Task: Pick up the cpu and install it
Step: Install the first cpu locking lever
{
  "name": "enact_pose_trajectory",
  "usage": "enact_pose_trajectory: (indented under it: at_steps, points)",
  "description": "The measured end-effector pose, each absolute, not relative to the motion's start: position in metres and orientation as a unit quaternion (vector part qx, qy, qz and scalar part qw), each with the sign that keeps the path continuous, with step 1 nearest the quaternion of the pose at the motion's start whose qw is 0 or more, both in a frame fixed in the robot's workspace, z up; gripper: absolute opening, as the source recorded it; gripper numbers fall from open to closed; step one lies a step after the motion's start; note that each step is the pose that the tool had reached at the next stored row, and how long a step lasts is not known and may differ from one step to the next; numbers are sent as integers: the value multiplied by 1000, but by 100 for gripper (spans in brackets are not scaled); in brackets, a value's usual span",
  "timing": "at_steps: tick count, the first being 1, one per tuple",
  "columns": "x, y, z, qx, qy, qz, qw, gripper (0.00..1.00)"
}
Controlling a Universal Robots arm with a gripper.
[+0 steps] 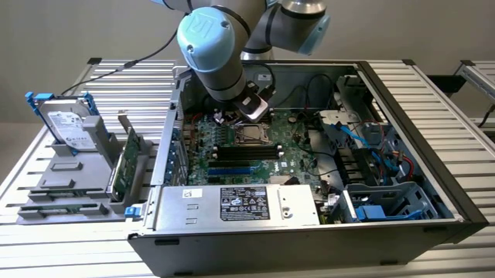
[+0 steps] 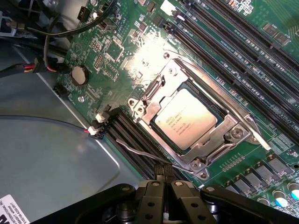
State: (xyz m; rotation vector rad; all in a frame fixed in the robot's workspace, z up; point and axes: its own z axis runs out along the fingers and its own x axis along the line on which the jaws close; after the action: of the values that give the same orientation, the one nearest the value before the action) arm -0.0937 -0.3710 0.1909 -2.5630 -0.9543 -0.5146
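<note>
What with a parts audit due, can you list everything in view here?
table: one, pale slatted metal.
computer case: one, dark grey, open, on the table.
motherboard: one, green, inside the case.
cpu: one, dull silver, lying in the motherboard's socket.
power supply: one, silver, at the case's near edge.
hard drive: one, silver with white label, upright in the grey rack, exterior view's left.
circuit card: one, green, upright in that rack.
arm: one, grey with light blue joints, reaching into the case.
pincer: one, black, shut and empty, over the board near the cpu.
</note>
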Motion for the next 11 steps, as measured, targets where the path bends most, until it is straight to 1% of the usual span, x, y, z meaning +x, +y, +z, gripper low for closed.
enact_pose_trajectory:
  at_steps: [11]
  points:
    - [-93,-374,191,-911,-325,-184,176,11]
